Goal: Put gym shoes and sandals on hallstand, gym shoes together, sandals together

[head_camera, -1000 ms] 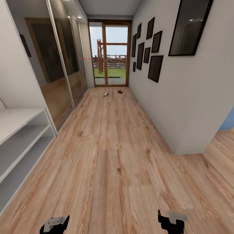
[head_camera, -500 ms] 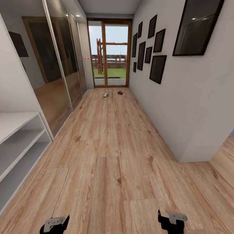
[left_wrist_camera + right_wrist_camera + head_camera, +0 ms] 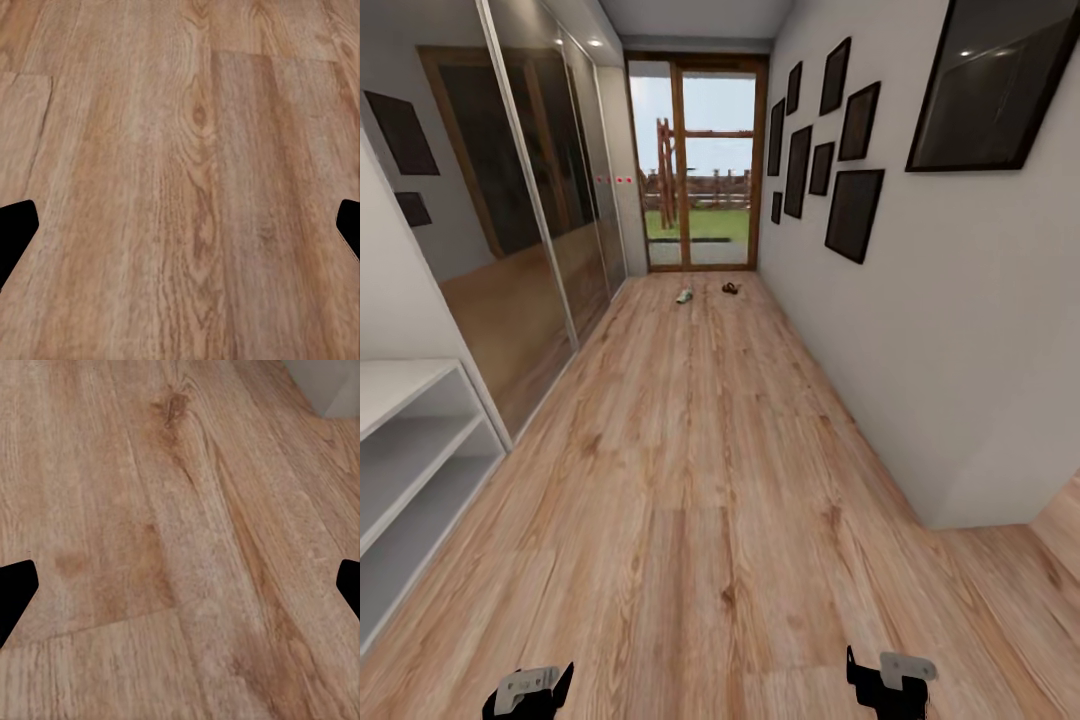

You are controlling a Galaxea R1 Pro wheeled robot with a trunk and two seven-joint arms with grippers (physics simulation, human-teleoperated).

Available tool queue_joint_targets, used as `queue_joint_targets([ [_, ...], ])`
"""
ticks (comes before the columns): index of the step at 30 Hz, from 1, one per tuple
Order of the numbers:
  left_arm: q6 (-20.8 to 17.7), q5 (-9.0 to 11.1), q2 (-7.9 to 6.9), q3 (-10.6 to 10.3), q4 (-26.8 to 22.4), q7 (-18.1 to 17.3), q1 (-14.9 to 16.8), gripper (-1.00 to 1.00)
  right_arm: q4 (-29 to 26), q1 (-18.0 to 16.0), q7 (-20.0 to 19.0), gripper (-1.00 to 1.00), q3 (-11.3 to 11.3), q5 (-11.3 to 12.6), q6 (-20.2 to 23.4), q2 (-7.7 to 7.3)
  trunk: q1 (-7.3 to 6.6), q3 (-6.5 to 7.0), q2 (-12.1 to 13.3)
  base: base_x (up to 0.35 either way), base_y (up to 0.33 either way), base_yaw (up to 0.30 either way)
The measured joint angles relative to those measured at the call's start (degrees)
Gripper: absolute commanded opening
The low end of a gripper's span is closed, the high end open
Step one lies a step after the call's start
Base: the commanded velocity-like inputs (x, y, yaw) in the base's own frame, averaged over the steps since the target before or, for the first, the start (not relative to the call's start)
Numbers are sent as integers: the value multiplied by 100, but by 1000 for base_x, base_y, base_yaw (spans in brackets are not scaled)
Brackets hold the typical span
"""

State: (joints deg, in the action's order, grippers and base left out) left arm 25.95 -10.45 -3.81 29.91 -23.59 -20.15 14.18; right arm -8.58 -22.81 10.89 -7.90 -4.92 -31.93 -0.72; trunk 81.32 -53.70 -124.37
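Left hand (image 3: 532,690) and right hand (image 3: 888,680) hang low over the corridor floor (image 3: 710,480), fingers apart, holding nothing. One gym shoe (image 3: 685,296) and one sandal (image 3: 730,288) lie far ahead near the glass door (image 3: 697,160). The hallstand (image 3: 405,450) stands at left.

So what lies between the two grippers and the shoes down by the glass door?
Head view: only bare corridor floor between the grippers, left and right, and the gym shoe and sandal.
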Motion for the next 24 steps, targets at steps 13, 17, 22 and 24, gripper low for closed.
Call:
queue_joint_targets([
  [13, 0, 0, 0, 1, 0, 0, 0, 100, 0, 0, 0, 100, 0, 0, 3, 0, 0, 0, 0, 339, 0, 0],
  [17, 0, 0, 0, 1, 0, 0, 0, 100, 0, 0, 0, 100, 2, 0, 5, 0, 0, 0, 0, 339, 0, 0],
  [22, 0, 0, 0, 2, 0, 0, 0, 100, 0, 0, 0, 100, 5, 0, 7, 0, 0, 0, 0, 339, 0, 0],
  [24, 0, 0, 0, 2, 0, 0, 0, 100, 0, 0, 0, 100, 4, 0, 7, 0, 0, 0, 0, 339, 0, 0],
])
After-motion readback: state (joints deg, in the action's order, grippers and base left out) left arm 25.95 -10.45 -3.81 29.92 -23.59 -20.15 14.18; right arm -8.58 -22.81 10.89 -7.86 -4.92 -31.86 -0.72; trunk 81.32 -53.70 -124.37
